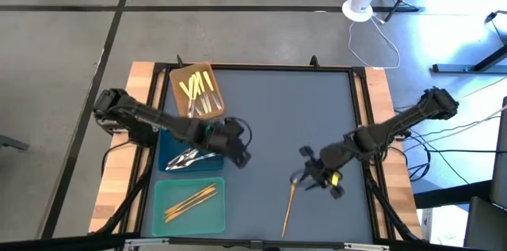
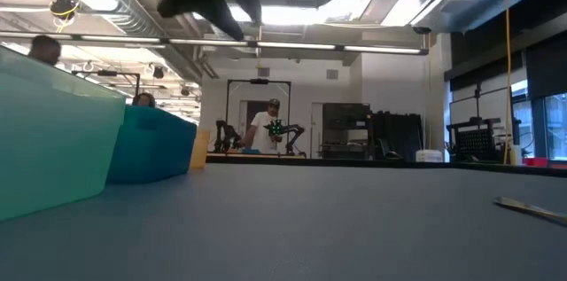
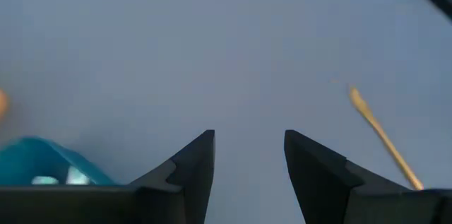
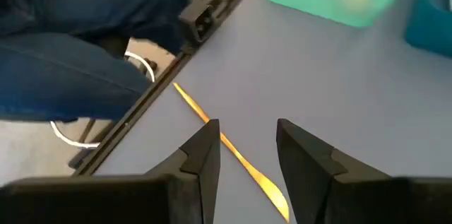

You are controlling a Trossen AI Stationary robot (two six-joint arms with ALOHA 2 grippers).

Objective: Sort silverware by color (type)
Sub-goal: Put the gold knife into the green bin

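Note:
One orange-gold utensil [image 1: 291, 202] lies loose on the grey mat near the front edge, and shows too in the low view [image 2: 532, 210]. My right gripper [image 1: 311, 173] hangs open above its far end; in the right wrist view [image 4: 247, 136] the utensil [image 4: 233, 155] shows on the mat below the gap, untouched. My left gripper [image 1: 242, 156] hovers open and empty over the mat beside the blue tray [image 1: 170, 150], and its own view [image 3: 248, 143] shows the same utensil [image 3: 381, 136] farther off. Yellow-handled pieces [image 1: 196, 89] lie in the brown tray, silver ones [image 1: 190, 158] in the blue tray, gold ones [image 1: 190, 201] in the teal tray.
The brown tray [image 1: 181, 107], blue tray and teal tray [image 1: 162, 223] stand in a column along the mat's left side. The mat's middle and right are bare but for the loose utensil. A seated person's legs [image 4: 70, 47] show beyond the table's near edge [image 4: 141, 114]; other people stand far off in the room.

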